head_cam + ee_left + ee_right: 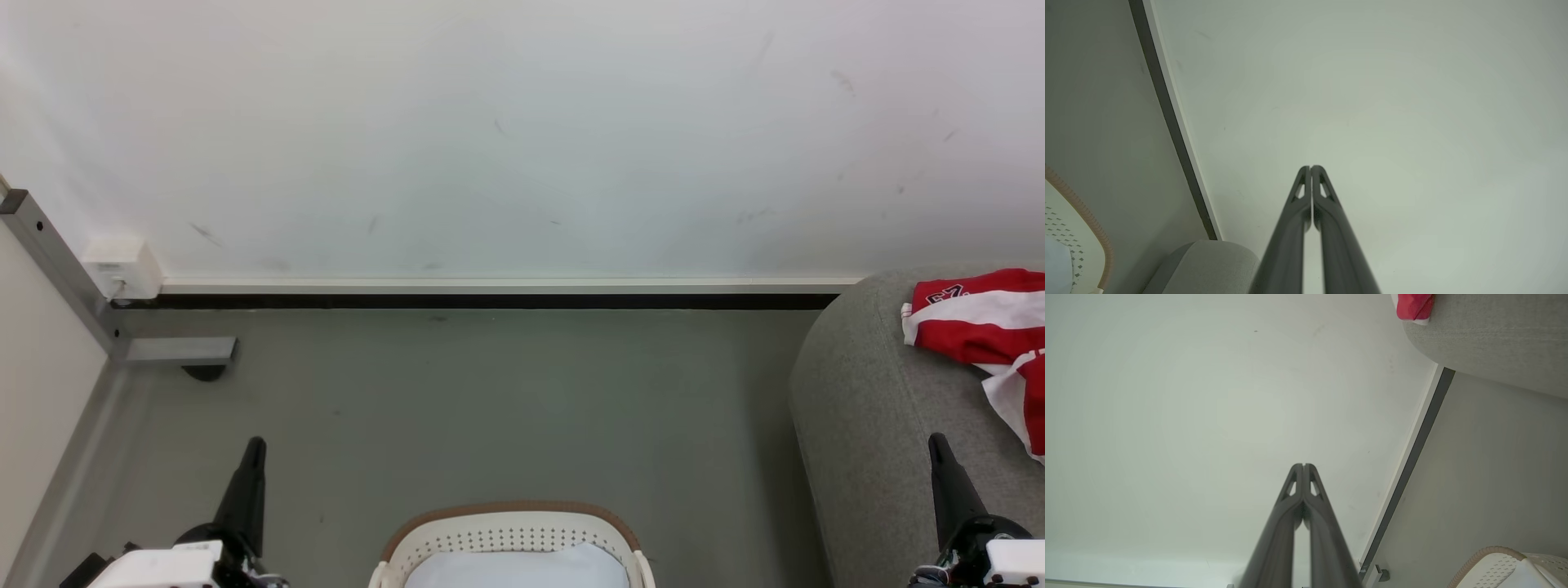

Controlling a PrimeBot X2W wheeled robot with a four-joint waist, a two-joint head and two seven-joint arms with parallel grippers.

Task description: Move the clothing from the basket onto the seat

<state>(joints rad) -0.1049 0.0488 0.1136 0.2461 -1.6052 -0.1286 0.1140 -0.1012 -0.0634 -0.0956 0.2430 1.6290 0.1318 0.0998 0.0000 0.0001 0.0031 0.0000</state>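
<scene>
In the head view, a scuffed white wall (522, 131) and grey floor (490, 408) lay ahead, with a grey metal frame (61, 269) at the left. The basket (510, 514) sat at the bottom centre, holding something pale (518, 567). The clothing (984, 327) lay on the seat (857, 408) at the right, well apart from the basket. The left gripper (256, 445) and right gripper (937, 441) pointed up at the lower corners, the right one by the seat.

In the left wrist view, the fingers met at the tips, empty, aimed at the wall, with the basket rim and a seat corner below.

In the right wrist view, the fingers were likewise pressed together and empty, with the red cloth at the seat's edge above.
</scene>
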